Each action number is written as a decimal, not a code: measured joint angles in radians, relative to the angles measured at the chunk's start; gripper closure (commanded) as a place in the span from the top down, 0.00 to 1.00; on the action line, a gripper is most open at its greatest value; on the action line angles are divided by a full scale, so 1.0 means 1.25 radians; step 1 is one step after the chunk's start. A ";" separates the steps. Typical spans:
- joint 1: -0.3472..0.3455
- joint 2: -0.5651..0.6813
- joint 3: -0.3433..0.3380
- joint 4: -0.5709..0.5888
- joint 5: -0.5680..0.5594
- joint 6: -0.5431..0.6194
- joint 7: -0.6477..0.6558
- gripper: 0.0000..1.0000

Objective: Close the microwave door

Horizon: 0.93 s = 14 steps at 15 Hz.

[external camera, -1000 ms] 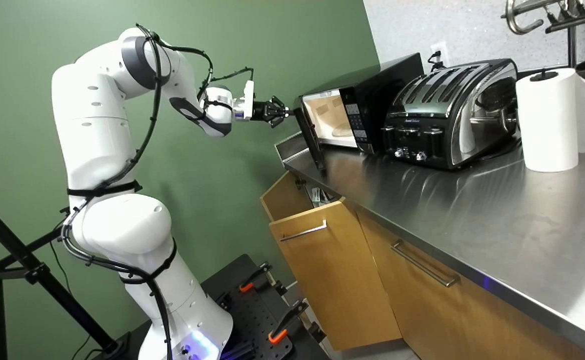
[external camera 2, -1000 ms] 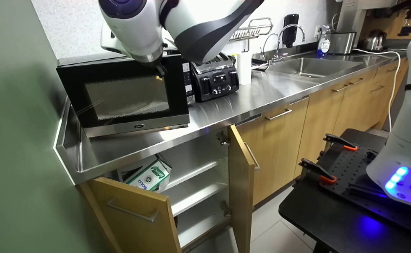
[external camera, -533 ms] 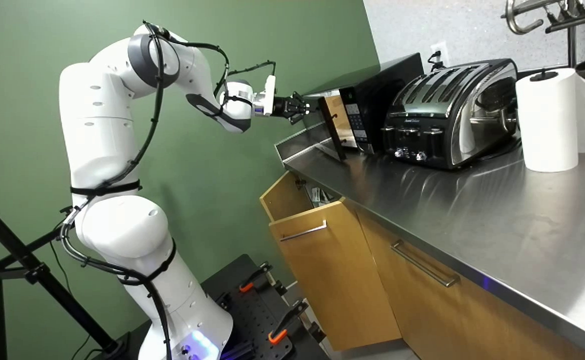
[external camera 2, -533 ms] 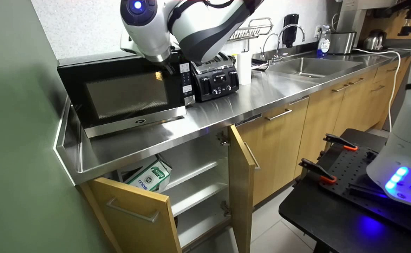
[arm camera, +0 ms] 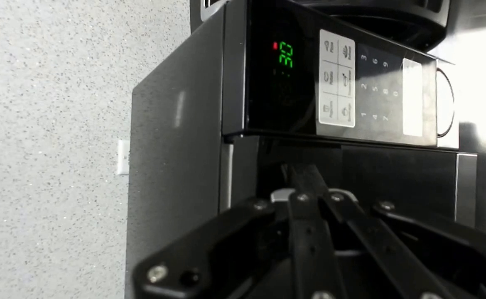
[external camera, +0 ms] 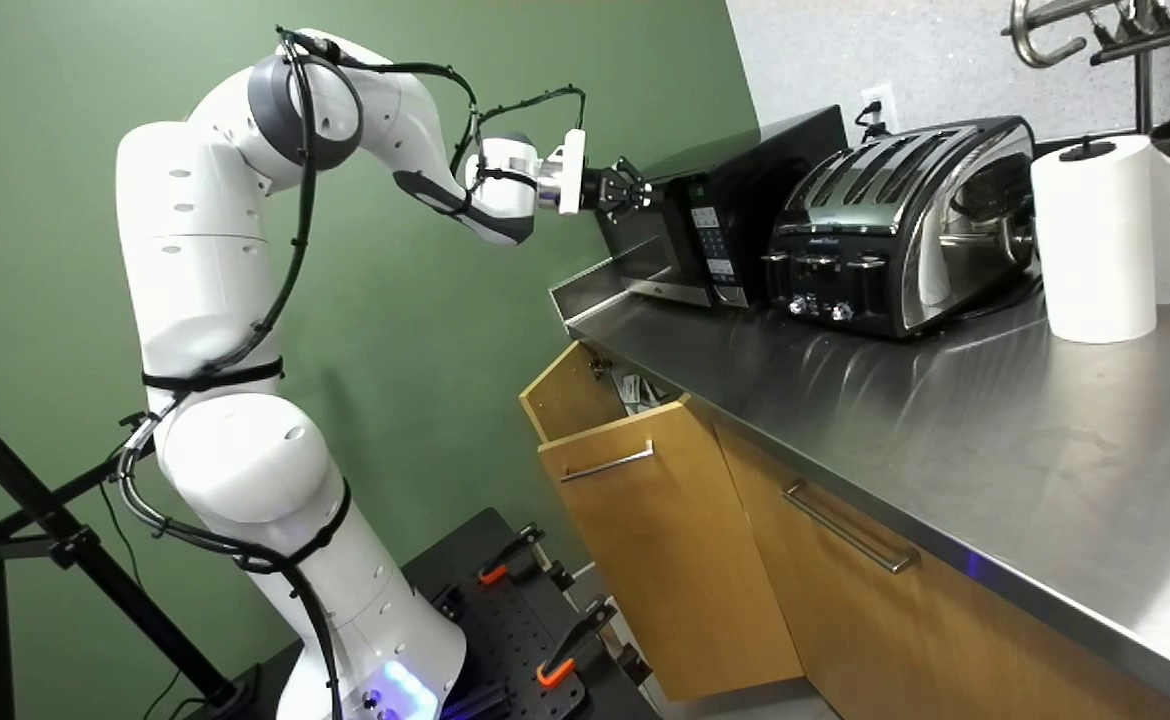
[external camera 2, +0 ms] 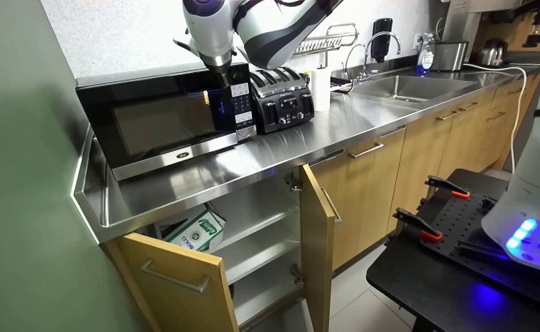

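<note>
The black microwave [external camera: 785, 140] stands on the counter beside the wall, and its control panel [external camera 2: 241, 99] faces out. Its door [external camera 2: 164, 122], black-framed with a silver lower strip, lies almost flush with the front; the inside is hidden. In the wrist view the door [arm camera: 396, 178] seems to stand slightly proud of the lit control panel [arm camera: 351, 83], with a thin pale gap at its top edge. My gripper [external camera: 647, 193] is shut with nothing between its fingertips [arm camera: 303, 172]. The tips are at the door's upper part near the control panel, seemingly touching it.
A chrome toaster [external camera: 875, 220] stands close beside the microwave, then a paper towel roll [external camera: 1095, 240]. Below the steel counter [external camera 2: 270, 147], two wooden cabinet doors [external camera 2: 173, 272] [external camera 2: 317, 244] stand open. A raised counter edge [external camera 2: 83, 175] borders the side wall.
The microwave door has swung from partly open to nearly flush, hiding the lit interior. My gripper has moved toward the microwave with it, staying at the door's upper area.
</note>
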<state>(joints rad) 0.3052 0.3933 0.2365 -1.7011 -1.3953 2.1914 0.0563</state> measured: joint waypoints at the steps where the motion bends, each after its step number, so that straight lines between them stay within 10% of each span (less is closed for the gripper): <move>1: -0.005 -0.001 -0.001 0.000 0.001 0.011 0.014 0.00; 14: -0.018 -0.041 -0.025 -0.031 0.017 0.058 0.134 0.00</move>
<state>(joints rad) 0.2826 0.3420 0.2047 -1.7397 -1.3744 2.2639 0.2242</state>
